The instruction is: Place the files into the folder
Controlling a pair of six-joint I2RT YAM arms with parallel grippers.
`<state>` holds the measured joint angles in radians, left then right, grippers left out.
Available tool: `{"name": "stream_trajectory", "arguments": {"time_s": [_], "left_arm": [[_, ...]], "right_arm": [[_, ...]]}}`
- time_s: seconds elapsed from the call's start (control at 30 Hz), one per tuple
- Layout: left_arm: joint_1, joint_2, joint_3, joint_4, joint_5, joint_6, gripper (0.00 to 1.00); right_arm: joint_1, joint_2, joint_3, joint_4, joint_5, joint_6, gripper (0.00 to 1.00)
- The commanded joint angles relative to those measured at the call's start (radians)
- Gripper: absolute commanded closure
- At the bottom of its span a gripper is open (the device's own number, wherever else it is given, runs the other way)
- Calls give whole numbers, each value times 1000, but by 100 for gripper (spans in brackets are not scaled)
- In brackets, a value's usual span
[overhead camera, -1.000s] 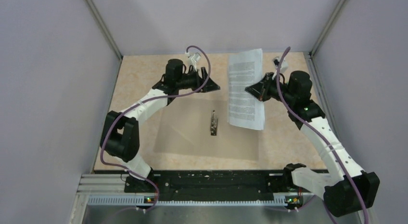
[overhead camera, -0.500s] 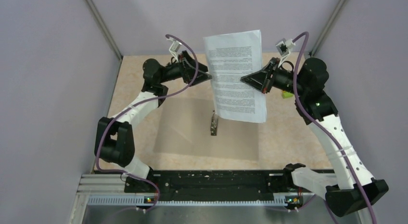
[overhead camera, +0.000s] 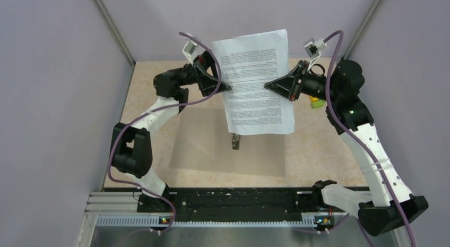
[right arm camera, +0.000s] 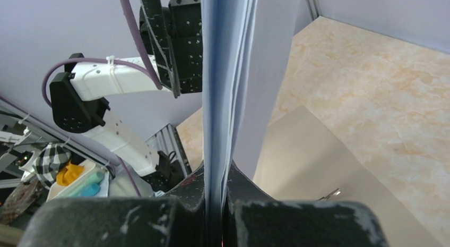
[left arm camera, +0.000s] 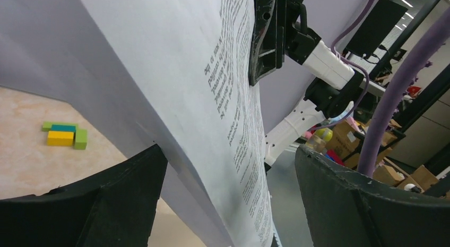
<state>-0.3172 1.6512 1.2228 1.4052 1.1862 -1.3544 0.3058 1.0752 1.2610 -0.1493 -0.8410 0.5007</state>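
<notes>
Pale scene with a few bright spots
The papers [overhead camera: 254, 82] are white with fine lines of black print; the folder [overhead camera: 212, 146] is plain tan-brown, its clip [overhead camera: 235, 142] dull grey. The table [overhead camera: 154, 82] is beige with faint orange marbling. The blocks [left arm camera: 65, 135] are yellow, teal-blue and green. The arms [overhead camera: 159, 110] are white with black joints, the cables [left arm camera: 395, 103] purple, the walls [overhead camera: 53, 98] pale lilac-grey

Pale lilac walls [overhead camera: 53, 98] enclose a beige marbled tabletop [overhead camera: 314, 151] on three sides.
</notes>
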Motion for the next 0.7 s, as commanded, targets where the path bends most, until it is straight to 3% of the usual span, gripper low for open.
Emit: {"name": "stream_trajectory", "arguments": {"time_s": [0.0,0.13,0.23,0.47,0.5,0.53,0.6,0.67], "left_arm": [[-15,-47,33,-37,31,28,10],[-22,-71,21,-41,37,15,32],[-40,-95,18,-85,41,40,43],[-86,-160,26,-322,24,214,50],[-88,-172,33,-383,18,256,50],[-86,-184,37,-470,8,321,43],[-78,-226,41,-717,-69,519,22],[-72,-270,46,-937,-200,696,9]], "right_arm": [[1,-19,77,-6,35,-29,100],[-28,-30,75,-29,65,-43,100],[-34,-28,67,-20,62,-40,100],[-34,-13,64,10,93,-22,100],[-34,-10,69,9,95,-20,100],[-35,-7,79,11,89,-13,100],[-34,-1,106,40,67,18,100],[-34,-2,136,60,53,46,100]]}}
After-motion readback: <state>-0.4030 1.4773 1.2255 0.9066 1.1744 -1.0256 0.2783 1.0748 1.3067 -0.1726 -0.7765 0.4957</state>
